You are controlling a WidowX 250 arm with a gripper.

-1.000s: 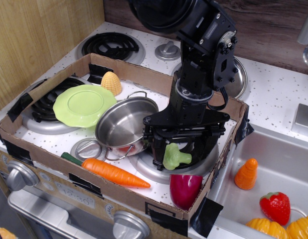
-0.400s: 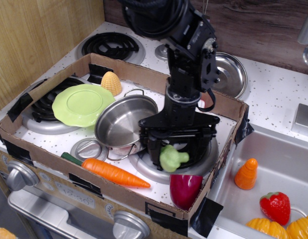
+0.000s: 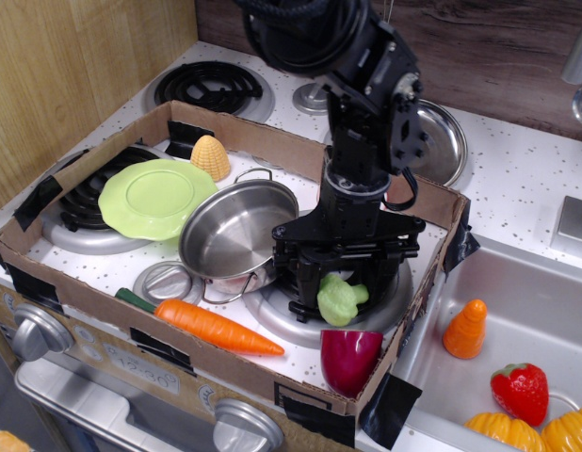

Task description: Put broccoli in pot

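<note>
The pale-green broccoli [image 3: 340,299] sits between my gripper's black fingers, low over the front right burner [image 3: 272,320] inside the cardboard box. My gripper [image 3: 336,290] points straight down and looks shut on the broccoli. The shiny steel pot [image 3: 236,231] stands just left of the gripper. It is tilted, with its open mouth facing up and right and its wire handles [image 3: 260,175] showing. The pot looks empty apart from a reddish reflection near its lower rim.
In the cardboard box [image 3: 84,294] are a light-green plate [image 3: 154,196], a yellow corn [image 3: 210,155], a carrot [image 3: 216,327], a silver stove knob [image 3: 167,280] and a dark red pepper [image 3: 350,358]. A steel lid [image 3: 437,141] lies behind. The sink [image 3: 545,311] at right holds toy fruit.
My gripper moved a little left, then back right. The broccoli moved with it and turned, and its head now points down-left. The pot has not moved.
</note>
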